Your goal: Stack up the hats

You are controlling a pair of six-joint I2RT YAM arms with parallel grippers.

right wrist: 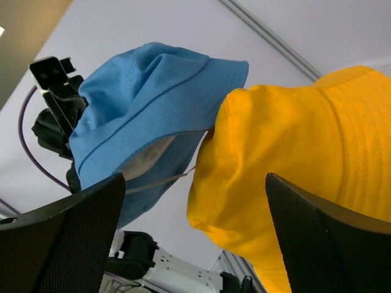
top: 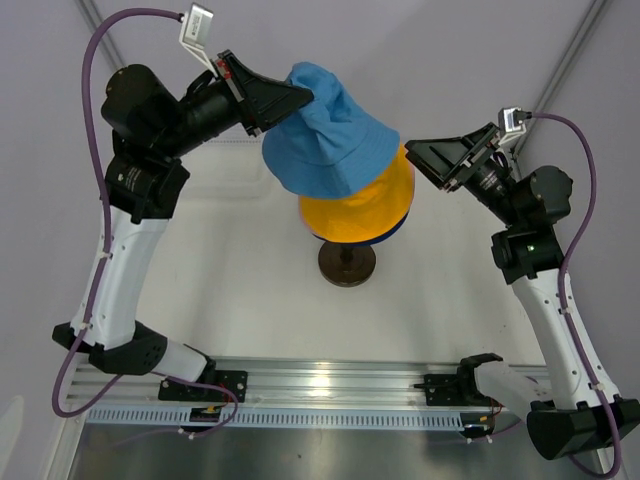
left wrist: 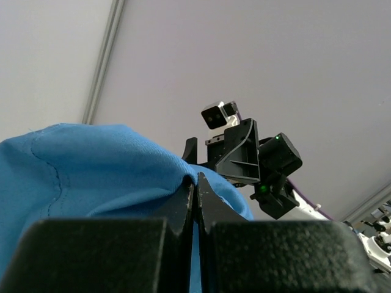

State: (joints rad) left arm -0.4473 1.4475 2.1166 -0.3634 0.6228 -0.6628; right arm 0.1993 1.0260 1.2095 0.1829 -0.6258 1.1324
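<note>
My left hand [top: 303,96] is pinched fully shut on a fold of the light blue hat [top: 330,130]. It holds the hat tilted in the air, above and partly left of the yellow hat [top: 362,215]. The yellow hat sits on top of the stand [top: 347,265], whose round dark base rests mid-desk [top: 250,290]. From my right wrist, the blue hat's brim meets the yellow hat's side, but I cannot tell if they touch. My right hand [top: 425,165] is spread wide and holds nothing, just right of the yellow hat.
</note>
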